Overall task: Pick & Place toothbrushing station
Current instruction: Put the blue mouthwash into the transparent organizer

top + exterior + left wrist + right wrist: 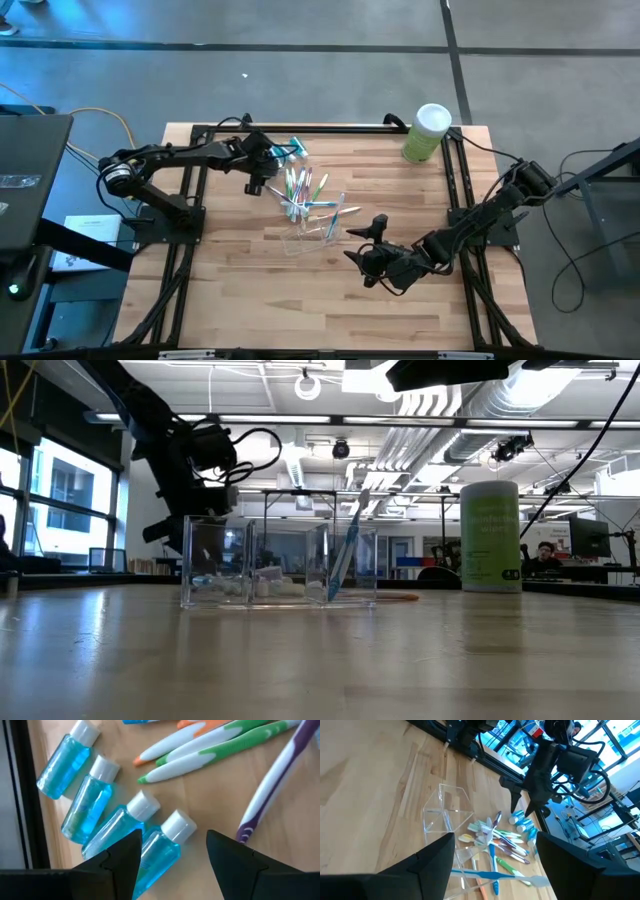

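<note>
Left wrist view: left hand [172, 852], open, hovers over four small tubes [160, 852] lying on the desk [210, 795] beside toothbrushes [200, 757]. Light, slick, squashy; grip mid-body. Right hand [495, 850] open, waiting.

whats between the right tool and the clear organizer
Bare wood only: in the high view nothing sits between the right tool and the clear organizer.

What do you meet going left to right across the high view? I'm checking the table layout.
Left gripper → toothbrushes → right gripper → light-green canister.
</note>
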Available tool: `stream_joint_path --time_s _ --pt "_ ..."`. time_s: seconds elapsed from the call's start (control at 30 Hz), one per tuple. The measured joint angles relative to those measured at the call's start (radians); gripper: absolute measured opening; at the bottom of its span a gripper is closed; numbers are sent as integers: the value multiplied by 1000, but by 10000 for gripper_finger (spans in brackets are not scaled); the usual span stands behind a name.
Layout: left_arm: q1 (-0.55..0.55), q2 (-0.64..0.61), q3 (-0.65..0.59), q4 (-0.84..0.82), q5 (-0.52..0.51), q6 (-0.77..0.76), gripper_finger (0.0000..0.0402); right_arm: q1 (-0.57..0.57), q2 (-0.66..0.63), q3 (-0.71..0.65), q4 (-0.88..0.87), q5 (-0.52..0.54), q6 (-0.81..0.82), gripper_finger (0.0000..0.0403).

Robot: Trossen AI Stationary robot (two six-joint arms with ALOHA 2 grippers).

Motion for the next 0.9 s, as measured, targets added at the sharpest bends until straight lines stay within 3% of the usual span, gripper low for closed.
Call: stream_joint_path --time_s 0.2,0.5,0.7,0.9 --pt "24 0 0 5 69 4 213 0 0 0 0 0 0 272" --pt "24 0 0 5 64 -6 213 0 0 0 1 0 0 272" --pt "24 0 0 55 64 -92 213 0 0 0 0 -1 0 272" --pt "24 2 0 57 65 -53 213 0 0 0 1 -1 0 272"
